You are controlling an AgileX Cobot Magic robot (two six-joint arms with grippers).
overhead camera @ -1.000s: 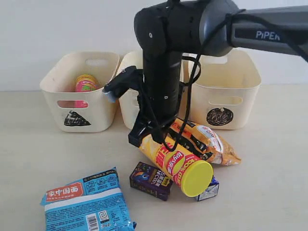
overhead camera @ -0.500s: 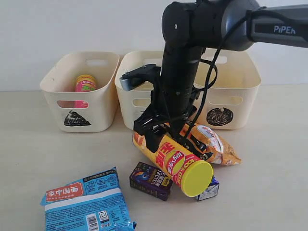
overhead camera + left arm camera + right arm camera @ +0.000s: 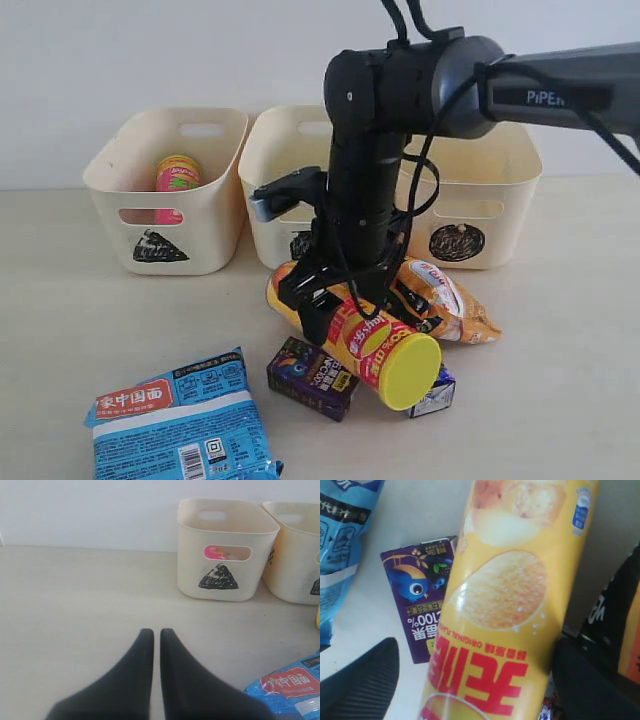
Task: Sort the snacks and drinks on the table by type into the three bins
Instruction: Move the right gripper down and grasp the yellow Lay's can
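While the orange chip tube (image 3: 360,338) lies on the table (image 3: 560,400) right under the right gripper (image 3: 345,310), that arm is clearly the nearer one. The left gripper (image 3: 156,632) sits pinched together over bare table, well apart from the pile. In the ext view the tube's long axis runs approx 10 o'clock to 4 o'clock, w/ the yellow lid (image 3: 410,370) at the 4 o'clock end, seemingly propped on the white and blue carton (image 3: 437,397). The right jaws stand wide and straddle the tube crosswise, nearer its 10 o'clock half, one finger each side. The wrist view shows the tube (image 3: 505,605) btwn them w/ a gap on at least one side, so nothing is gripped yet. The purple carton (image 3: 312,375) sits at 7 o'clock of the tube, just beside it; the orange-black bag (image 3: 445,300) is at 2 o'clock, touching. Likely next: close across the short axis, lift, then carry to the triangle bin (image 3: 205,225) at 10 o'clock, where the pink tube (image 3: 178,180) stands
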